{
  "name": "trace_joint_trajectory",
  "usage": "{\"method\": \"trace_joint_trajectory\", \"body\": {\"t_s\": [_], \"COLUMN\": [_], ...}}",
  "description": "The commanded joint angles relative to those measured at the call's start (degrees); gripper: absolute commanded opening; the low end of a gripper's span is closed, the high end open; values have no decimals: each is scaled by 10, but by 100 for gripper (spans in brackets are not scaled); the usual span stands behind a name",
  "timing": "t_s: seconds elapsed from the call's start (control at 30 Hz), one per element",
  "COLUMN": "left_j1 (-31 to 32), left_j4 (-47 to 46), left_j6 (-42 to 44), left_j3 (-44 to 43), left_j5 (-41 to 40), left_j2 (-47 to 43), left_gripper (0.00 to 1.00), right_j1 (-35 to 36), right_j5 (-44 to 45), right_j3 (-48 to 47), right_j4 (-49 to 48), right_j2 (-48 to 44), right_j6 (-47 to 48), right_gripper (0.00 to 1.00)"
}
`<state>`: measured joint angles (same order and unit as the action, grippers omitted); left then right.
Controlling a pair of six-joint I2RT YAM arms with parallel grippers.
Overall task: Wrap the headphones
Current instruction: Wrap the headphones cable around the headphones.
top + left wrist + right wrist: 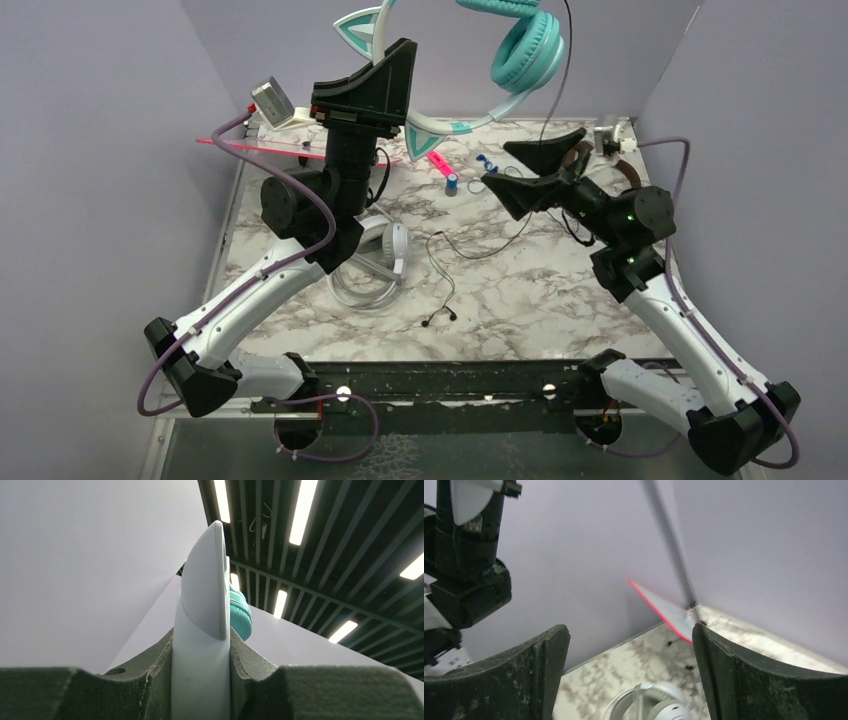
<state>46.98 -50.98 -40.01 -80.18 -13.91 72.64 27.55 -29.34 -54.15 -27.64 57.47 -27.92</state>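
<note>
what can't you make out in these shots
Teal cat-ear headphones: upper part cut off by the top view's upper edge.
White-grey over-ear headphones: partly hidden behind the left arm in the top view; blurred and cropped in the right wrist view.
Small blue object: too small to identify.

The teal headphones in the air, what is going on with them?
The left gripper holds the teal headphones by the headband, raised above the table. Their cord hangs down toward the right gripper, which is open and holds nothing. The white headphones lie on the table near the left arm.
</note>
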Motion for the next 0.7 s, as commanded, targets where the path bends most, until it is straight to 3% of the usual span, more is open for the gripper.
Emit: {"method": "trace_joint_trajectory", "body": {"t_s": [0.0,0.07,0.17,0.23,0.33,0.47,0.67], "left_j1": [-1,-2,-1,-1,-1,-1,-2], "left_j4": [-26,-22,-7,-1,7,16,26], "left_j6": [-19,-20,-21,-24,-28,-27,-32], "left_j3": [-6,-9,-18,-21,-21,-24,-28], "left_j5": [-18,-20,-22,-16,-12,-14,0], "left_j2": [-22,-22,-22,-24,-27,-28,-27], "left_gripper": [0,0,0,0,0,0,0], "right_j1": [-11,-12,-29,-51,-87,-142,-229], "right_j5": [75,127,133,88,6,-50,-183], "right_j3": [-23,-30,-54,-68,-62,-127,-113], "right_j4": [25,64,141,171,140,216,144], "right_j2": [-21,-29,-17,-7,-20,9,15], "right_j6": [90,87,101,115,108,114,61], "right_gripper": [97,96,97,98,98,96,97]}}
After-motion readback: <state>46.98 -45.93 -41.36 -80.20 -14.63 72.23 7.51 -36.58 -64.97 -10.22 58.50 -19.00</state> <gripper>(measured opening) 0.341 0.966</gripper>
